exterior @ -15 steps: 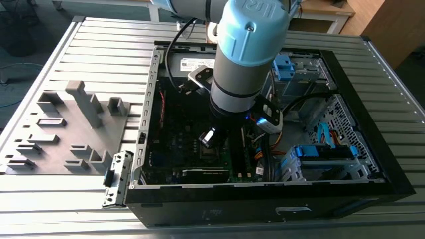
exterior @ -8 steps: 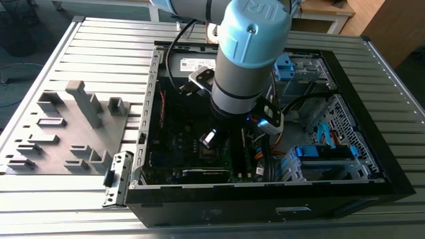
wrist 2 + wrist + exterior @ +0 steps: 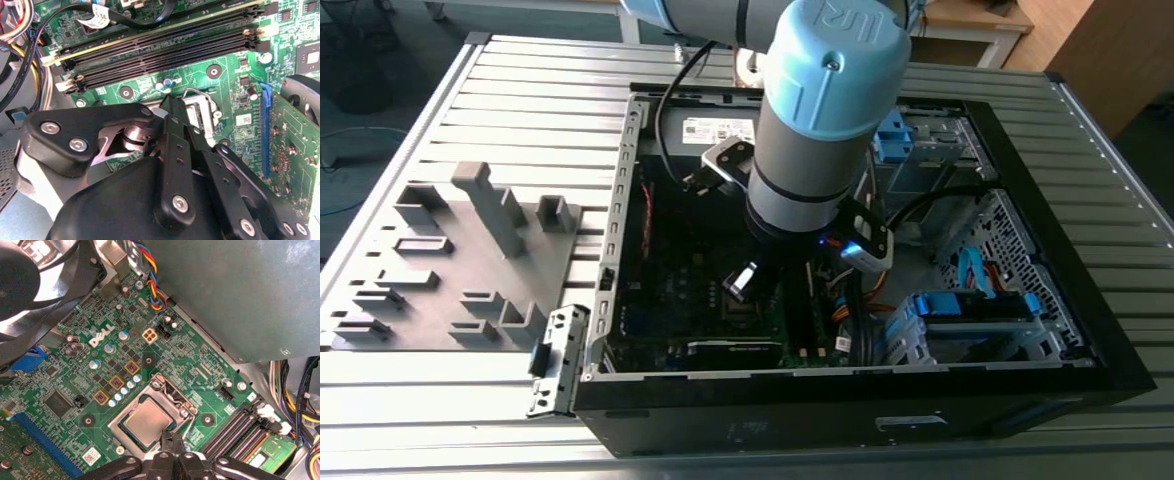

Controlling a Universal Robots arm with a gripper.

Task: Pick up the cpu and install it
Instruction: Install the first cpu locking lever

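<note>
The surface (image 3: 520, 90) was a ribbed metal top of long grey slats running across the exterior view. Directly on it, toward the exterior view's right, lay an open black computer case (image 3: 854, 420) on its side, its near wall close to the near edge of the surface. On the exterior view's left, just beside the case, sat a grey holder block (image 3: 467, 260) with upright posts and shallow pockets. A small perforated metal bracket (image 3: 555, 362) lay at the case's near left corner, touching it.
</note>
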